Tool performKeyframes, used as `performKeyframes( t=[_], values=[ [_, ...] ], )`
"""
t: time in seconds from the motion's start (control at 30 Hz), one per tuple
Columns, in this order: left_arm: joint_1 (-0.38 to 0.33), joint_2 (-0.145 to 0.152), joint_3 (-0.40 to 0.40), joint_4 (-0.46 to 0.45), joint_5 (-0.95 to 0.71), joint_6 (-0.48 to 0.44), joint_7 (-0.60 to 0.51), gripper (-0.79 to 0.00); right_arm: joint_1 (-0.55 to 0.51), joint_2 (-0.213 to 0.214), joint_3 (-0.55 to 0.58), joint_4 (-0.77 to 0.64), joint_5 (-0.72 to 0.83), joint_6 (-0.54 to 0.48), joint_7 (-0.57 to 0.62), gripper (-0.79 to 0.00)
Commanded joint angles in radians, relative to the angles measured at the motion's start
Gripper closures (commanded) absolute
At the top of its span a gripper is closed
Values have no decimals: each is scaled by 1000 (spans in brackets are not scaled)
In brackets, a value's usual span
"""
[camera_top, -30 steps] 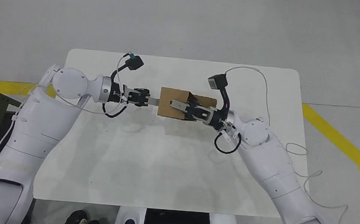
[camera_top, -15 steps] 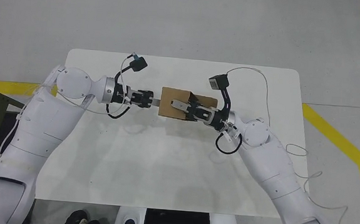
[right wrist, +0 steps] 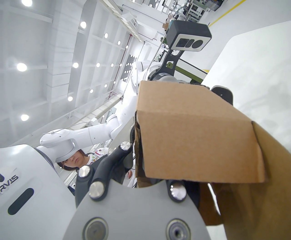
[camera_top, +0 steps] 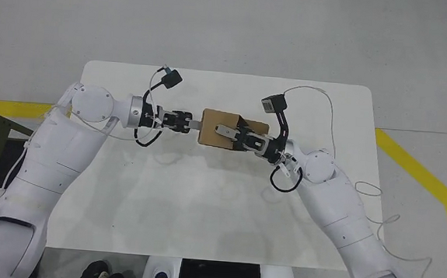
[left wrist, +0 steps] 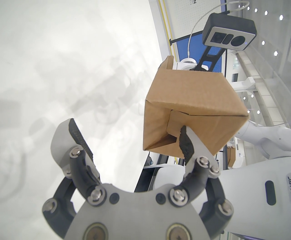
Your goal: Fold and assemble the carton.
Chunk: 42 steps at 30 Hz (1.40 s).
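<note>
Table [camera_top: 202, 215]: white top. On my top view its bare near part lies just below both arms.
Right gripper [camera_top: 226, 130]: I see it clamped on the carton's top panel at the end that faces its own arm. One pale finger [camera_top: 223, 129] lies flat along the outside of that panel. The other finger is hidden by cardboard, so I cannot tell how it sits.
Carton [camera_top: 218, 121]: brown cardboard, held up off the table between the two grippers, over the table's middle. In the right wrist view [right wrist: 195, 136] a loose flap stands out at the end by the right arm.
Carton end: in the left wrist view [left wrist: 195, 95] the end flaps are folded inward, with a gap left at one corner.
Left gripper [left wrist: 128, 127]: fingers spread wide. One fingertip [left wrist: 185, 138] is pushed against the folded end flap, and the other hangs free over the table, apart from the carton.
Floor [camera_top: 231, 23]: grey, beyond the table's far edge, with a yellow line [camera_top: 420, 164] off to the side.
</note>
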Motion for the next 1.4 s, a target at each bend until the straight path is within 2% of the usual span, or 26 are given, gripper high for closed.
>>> performKeyframes(
  t=[0.0,0.4,1.13,1.37],
  values=[
    [-1,-1,0,18,0,-17,-4,-785,-1,1,3,5,8,0,9,0],
    [-1,-13,14,68,-65,-77,-6,-785,2,-2,3,12,44,-16,36,0],
    [18,-26,31,51,-91,-44,-6,-785,2,-4,6,17,48,-24,41,0],
    [14,-30,29,74,-91,-44,5,-785,0,-4,10,17,49,-23,44,0]
  ],
)
